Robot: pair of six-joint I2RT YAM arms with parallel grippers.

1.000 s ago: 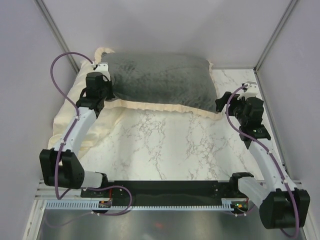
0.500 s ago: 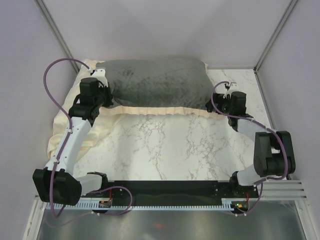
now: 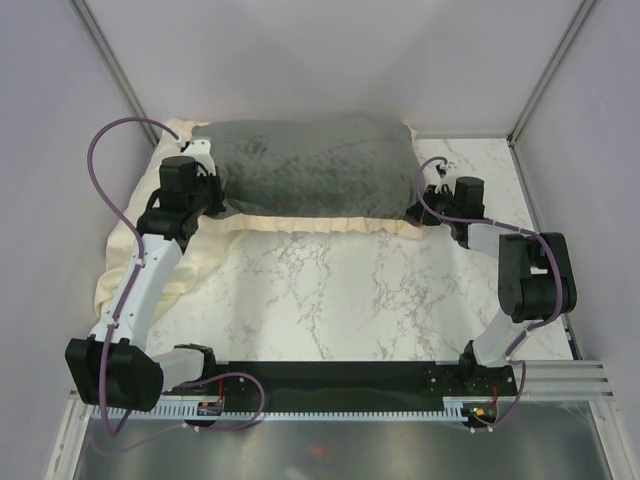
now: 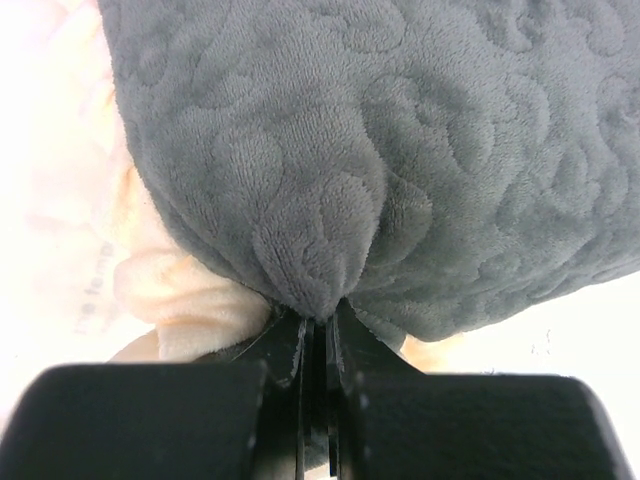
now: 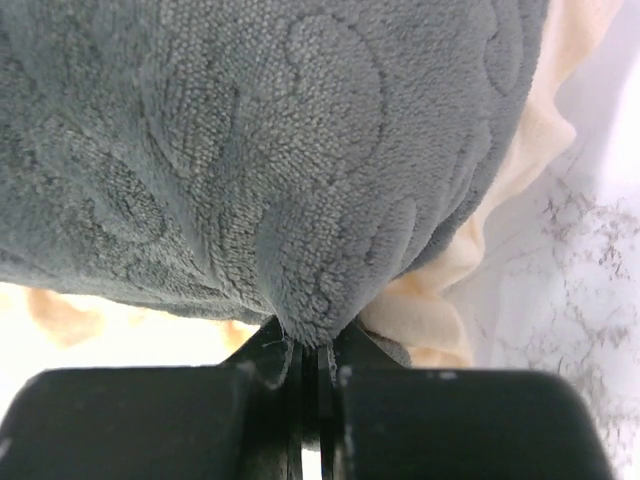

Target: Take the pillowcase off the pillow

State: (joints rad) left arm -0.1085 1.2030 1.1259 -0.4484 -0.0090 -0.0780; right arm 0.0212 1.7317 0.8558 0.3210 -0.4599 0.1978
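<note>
Pillowcase [image 3: 315, 165] lies grey face up across the far side of the table [image 3: 350, 300], plump; pillow hidden inside; cream frill [image 3: 310, 222] runs along its near edge; pale-yellow cloth [image 3: 125, 265] sits at its left end, spreading toward near-left. Left gripper [image 4: 318, 318] jaws nearly together, pinching a tuck of grey plush at the near-left corner; right gripper [image 5: 310, 345] same, clamped on grey fabric at the near-right corner, frill just beside it.

Dark grey embossed plush pillowcase [image 3: 310, 165], cream frill, bulging full, lying across far side of table [image 3: 330, 290].
</note>
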